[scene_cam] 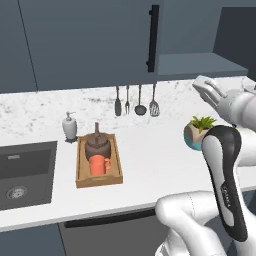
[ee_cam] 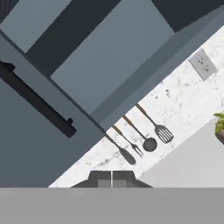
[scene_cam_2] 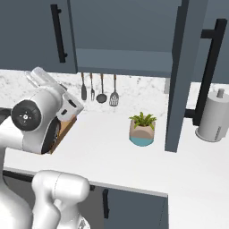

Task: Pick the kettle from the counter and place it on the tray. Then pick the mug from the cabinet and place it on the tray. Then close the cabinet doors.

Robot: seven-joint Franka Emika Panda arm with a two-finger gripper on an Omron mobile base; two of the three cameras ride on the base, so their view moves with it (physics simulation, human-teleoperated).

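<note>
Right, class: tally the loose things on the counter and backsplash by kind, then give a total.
Hanging utensils: 4
Kettle: 1
Mug: 1
Tray: 1
Soap dispenser: 1
Potted plant: 1
Paper towel roll: 1
Total: 10

I'm counting one tray (scene_cam: 81,176) sitting on the table (scene_cam: 150,165), carrying one kettle (scene_cam: 96,144) and one mug (scene_cam: 99,165). Four utensils (scene_cam: 136,102) are hanging on the wall. Also one soap pump (scene_cam: 70,126), one plant (scene_cam: 198,132), one sink (scene_cam: 25,172), one paper towel roll (scene_cam_2: 214,117), three cabinet doors (scene_cam_2: 188,76) showing handles.
</note>
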